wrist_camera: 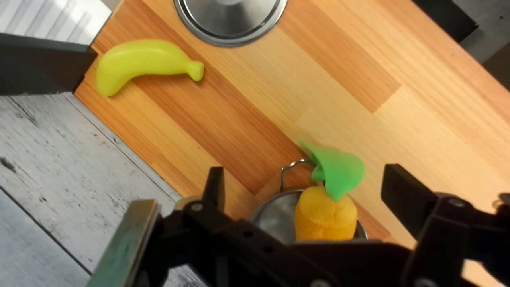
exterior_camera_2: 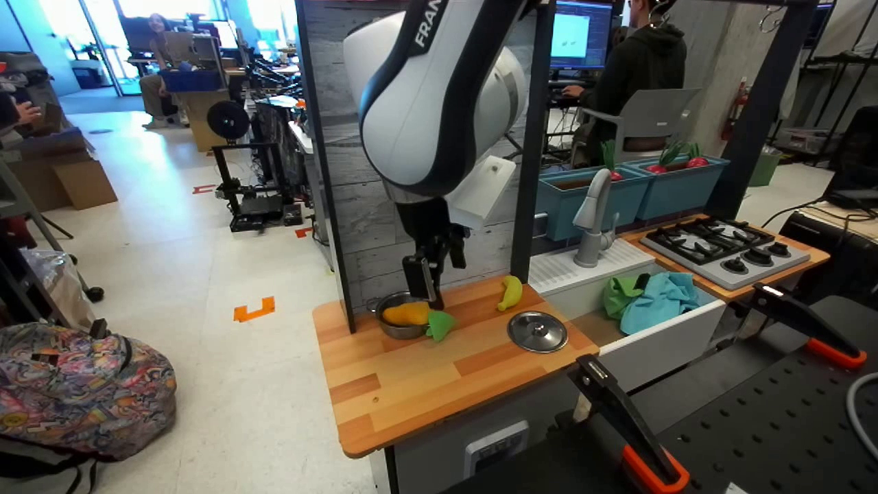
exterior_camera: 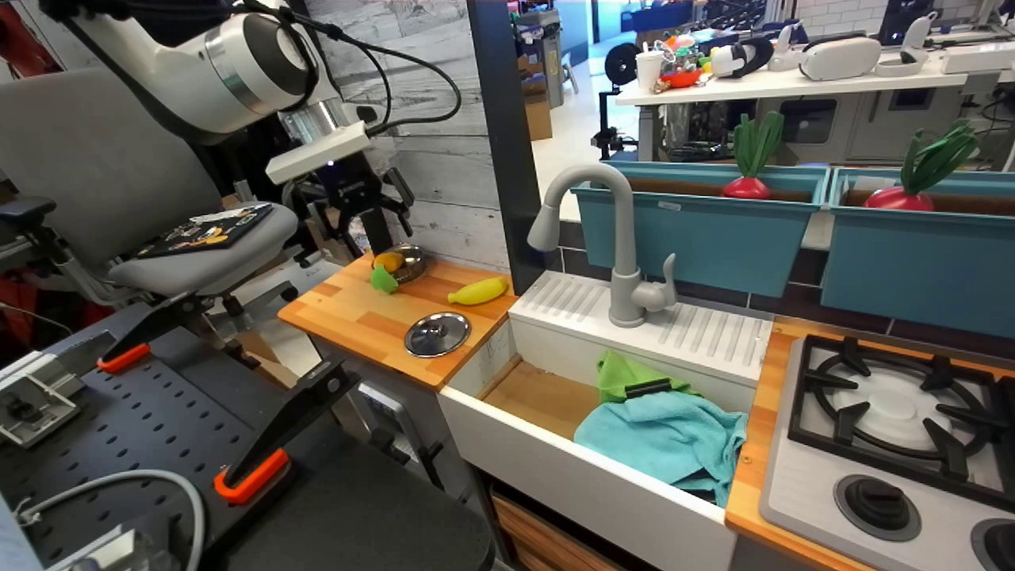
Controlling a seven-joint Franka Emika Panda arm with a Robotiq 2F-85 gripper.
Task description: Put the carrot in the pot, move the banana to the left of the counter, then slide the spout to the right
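Gripper (wrist_camera: 303, 179), jaws apart, above the pot (wrist_camera: 277, 217) that held the carrot (wrist_camera: 326, 217); placing seemed finished, the next move called for reaching the banana (wrist_camera: 145, 59), wrist-view ten o'clock.

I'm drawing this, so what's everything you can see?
counter: 1, orange-brown, beside the sink
pot: 1, silver, on the counter
carrot: 1, orange, in the pot, green top past its rim
lid: 1, silver, on the counter
banana: 1, yellow, on the counter near the wall
sink: 1, white, between counter and stove
spout: 1, grey, on sink's back ledge
cloths: 2, green and blue, in the sink
stove: 1, grey and black, past the sink
planters: 2, teal, behind sink and stove
radishes: 3, red with green leaves, in planters
clamps: 2, black and orange, on black table
people, chairs, desks: several, mixed colours, around the room
robot arm: 1, white and black, above the counter
tool: 1, black, open, above the pot
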